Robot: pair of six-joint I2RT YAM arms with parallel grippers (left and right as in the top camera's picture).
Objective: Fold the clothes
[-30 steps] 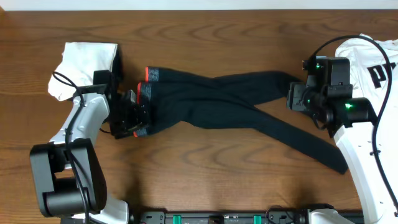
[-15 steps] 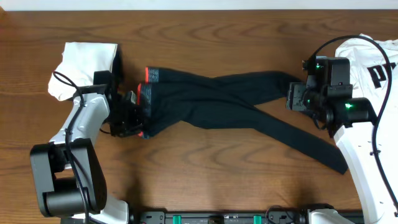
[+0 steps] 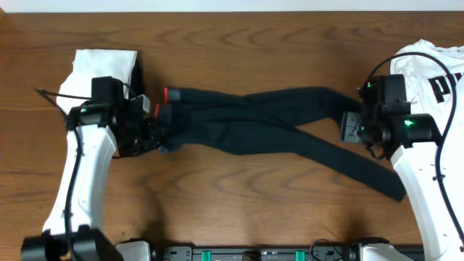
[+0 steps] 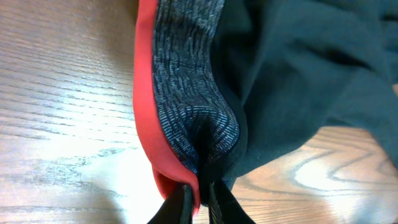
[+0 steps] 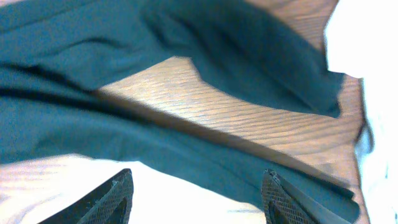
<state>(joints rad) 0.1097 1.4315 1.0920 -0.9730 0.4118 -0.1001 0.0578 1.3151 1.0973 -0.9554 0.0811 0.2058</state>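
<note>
The clothes are long black leggings [image 3: 261,119] lying across the table, legs spread apart, with the red-orange waistband [image 3: 165,95] at the left end. My left gripper [image 3: 155,130] is shut on the waistband's edge. In the left wrist view the jaws [image 4: 200,198] pinch the red band [image 4: 147,93] and the dark patterned fabric behind it. My right gripper [image 3: 348,125] hovers open over the leg ends. The right wrist view shows its fingers [image 5: 119,193] wide apart above one leg [image 5: 186,155], holding nothing.
A white folded cloth [image 3: 101,69] lies at the far left behind the left arm. A white T-shirt with black lettering [image 3: 424,65] lies at the right, under the right arm, and its edge shows in the right wrist view [image 5: 367,37]. Bare wooden table [image 3: 239,188] lies in front.
My left gripper has shut on the waistband, and the left arm has shifted, drawing the waistband a little left. The right gripper has moved slightly toward me, still open.
</note>
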